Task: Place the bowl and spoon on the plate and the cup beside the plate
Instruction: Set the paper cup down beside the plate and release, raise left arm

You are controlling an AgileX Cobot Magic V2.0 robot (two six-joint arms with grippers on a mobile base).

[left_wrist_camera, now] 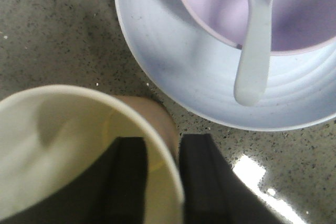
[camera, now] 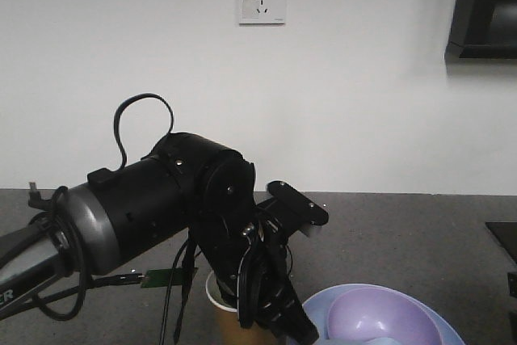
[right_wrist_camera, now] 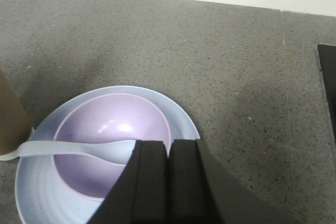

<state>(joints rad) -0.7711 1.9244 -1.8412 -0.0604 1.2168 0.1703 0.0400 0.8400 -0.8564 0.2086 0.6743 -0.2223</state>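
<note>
I see the cup (left_wrist_camera: 79, 150) at lower left of the left wrist view, just beside the plate (left_wrist_camera: 173, 77), standing on the table. The left gripper (left_wrist_camera: 163, 177) straddles its wall, one finger inside, one outside. The bowl (right_wrist_camera: 113, 145) and spoon (right_wrist_camera: 79, 150) rest on the plate. The right gripper (right_wrist_camera: 169, 182) hangs clenched, empty.

The light was soft and even, a bright glare spot shone just right of the blurry left fingers (left_wrist_camera: 202, 182).
</note>
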